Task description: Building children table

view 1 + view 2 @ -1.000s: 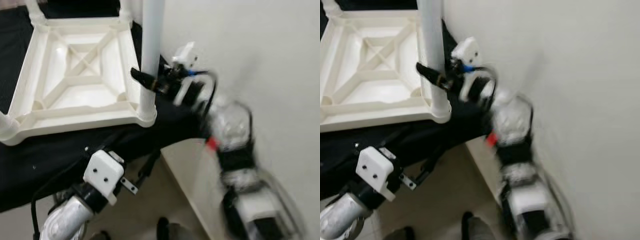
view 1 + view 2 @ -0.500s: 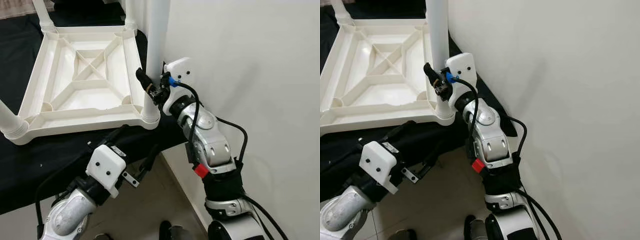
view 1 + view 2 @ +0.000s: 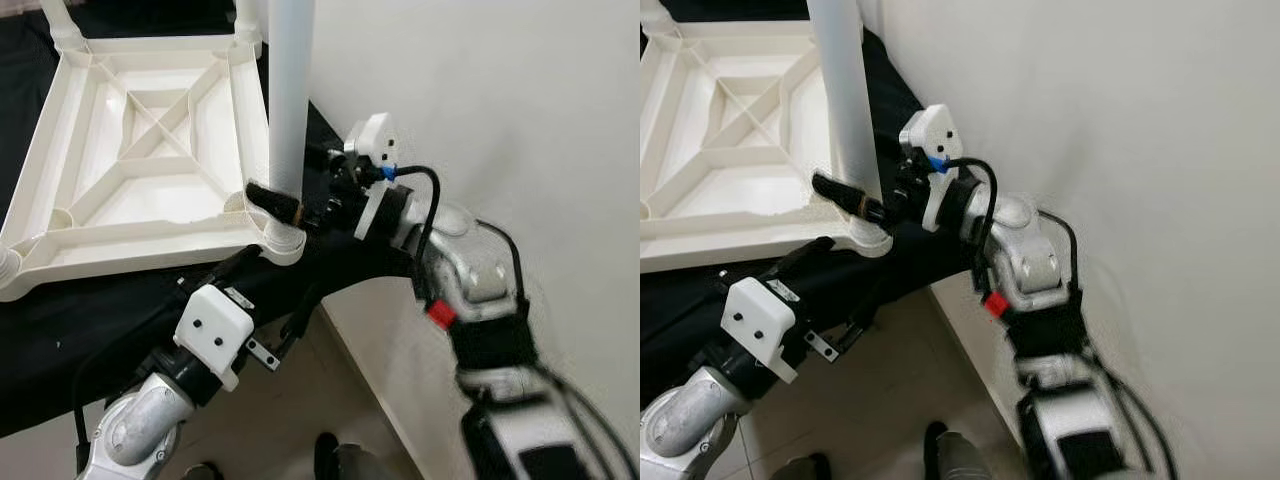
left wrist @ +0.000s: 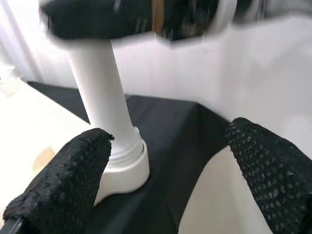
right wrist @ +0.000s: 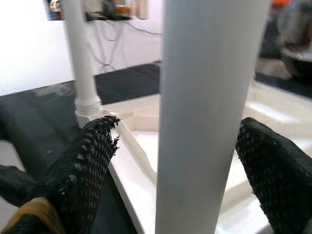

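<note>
- Standing in its corner socket, a leg [image 3: 283, 110] is seen on the upturned tabletop [image 3: 140, 170]; other legs appear fitted.
- Right gripper [image 3: 285, 205] is spread around the leg, ungrasped; left gripper [image 4: 161, 185] is released.

Table leg [image 3: 290, 90] top cropped; R forearm [image 3: 470, 270] blurred

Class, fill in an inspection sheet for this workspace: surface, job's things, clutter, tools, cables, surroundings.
Surface: black cloth under the work.
Job's things: white table top lying upside down; white leg upright in its near corner socket.
Clutter: nothing seen.
Tools: right tool straddles the leg low down, open; left tool open, holding nothing, near the same corner.
Cables: black cable on the right arm.
Surroundings: white wall, tiled floor.
</note>
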Robot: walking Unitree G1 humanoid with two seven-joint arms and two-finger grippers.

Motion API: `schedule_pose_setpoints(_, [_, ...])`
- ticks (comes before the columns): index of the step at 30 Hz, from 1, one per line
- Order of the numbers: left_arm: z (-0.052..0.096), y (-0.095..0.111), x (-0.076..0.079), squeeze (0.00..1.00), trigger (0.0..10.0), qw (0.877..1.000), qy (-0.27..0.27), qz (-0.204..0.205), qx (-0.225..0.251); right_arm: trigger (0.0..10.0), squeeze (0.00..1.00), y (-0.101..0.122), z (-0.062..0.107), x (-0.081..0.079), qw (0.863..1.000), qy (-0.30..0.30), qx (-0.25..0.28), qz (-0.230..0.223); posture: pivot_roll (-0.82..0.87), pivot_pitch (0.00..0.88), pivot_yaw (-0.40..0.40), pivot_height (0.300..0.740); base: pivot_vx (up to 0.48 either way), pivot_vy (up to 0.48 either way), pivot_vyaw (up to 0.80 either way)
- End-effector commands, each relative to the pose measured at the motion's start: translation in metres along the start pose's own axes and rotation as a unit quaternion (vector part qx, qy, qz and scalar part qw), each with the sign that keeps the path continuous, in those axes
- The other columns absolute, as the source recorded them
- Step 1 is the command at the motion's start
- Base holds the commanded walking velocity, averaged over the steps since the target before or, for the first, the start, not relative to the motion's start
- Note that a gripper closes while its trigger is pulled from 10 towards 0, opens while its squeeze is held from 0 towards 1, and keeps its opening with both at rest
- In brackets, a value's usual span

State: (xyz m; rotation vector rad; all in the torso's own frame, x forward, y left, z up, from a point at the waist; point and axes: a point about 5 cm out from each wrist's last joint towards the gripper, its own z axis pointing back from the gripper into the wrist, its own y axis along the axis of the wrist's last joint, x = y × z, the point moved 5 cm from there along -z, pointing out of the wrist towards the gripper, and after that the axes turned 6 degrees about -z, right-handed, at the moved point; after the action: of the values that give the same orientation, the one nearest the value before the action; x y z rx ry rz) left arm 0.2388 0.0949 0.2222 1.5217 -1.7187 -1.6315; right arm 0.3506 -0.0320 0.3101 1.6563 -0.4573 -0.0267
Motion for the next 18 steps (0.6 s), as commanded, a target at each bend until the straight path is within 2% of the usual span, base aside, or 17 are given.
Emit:
schedule_pose_setpoints(1, [0.002,0.000,0.004,0.00,10.0,1.000,-0.002,0.001,-0.002,10.0,0.37,-0.001,-0.002,-0.009,0.999,0.042,0.007,-0.009,0.08,0.277,-0.095,0.740,0.000,0.000,0.00])
schedule_pose_setpoints(2, [0.002,0.000,0.004,0.00,10.0,1.000,-0.003,0.001,-0.003,10.0,0.00,0.001,-0.004,-0.008,0.999,0.049,0.012,-0.017,0.09,0.289,-0.094,0.740,0.000,0.000,0.00])
schedule_pose_setpoints(5, [0.002,0.000,0.005,0.00,10.0,1.000,-0.004,0.001,-0.003,10.0,0.00,0.003,-0.006,-0.008,0.997,0.073,0.019,-0.019,0.10,0.276,-0.091,0.740,0.000,0.000,0.00])
schedule_pose_setpoints(7, [0.002,0.001,0.004,0.00,10.0,1.000,-0.004,0.000,-0.003,0.0,0.00,0.003,-0.009,-0.008,0.996,0.088,0.023,-0.023,0.11,0.278,-0.088,0.740,0.000,0.000,0.00])
schedule_pose_setpoints(13, [0.004,0.003,-0.001,0.00,10.0,1.000,0.001,-0.005,-0.004,0.0,0.00,0.008,-0.013,-0.006,0.992,0.123,0.028,-0.021,0.10,0.292,-0.077,0.740,0.000,0.000,0.00])
schedule_pose_setpoints(18, [0.005,0.002,0.003,0.00,10.0,1.000,-0.006,-0.002,-0.007,0.0,0.00,0.009,-0.014,-0.005,0.990,0.134,0.026,-0.019,0.10,0.307,-0.074,0.740,0.000,0.000,0.00])
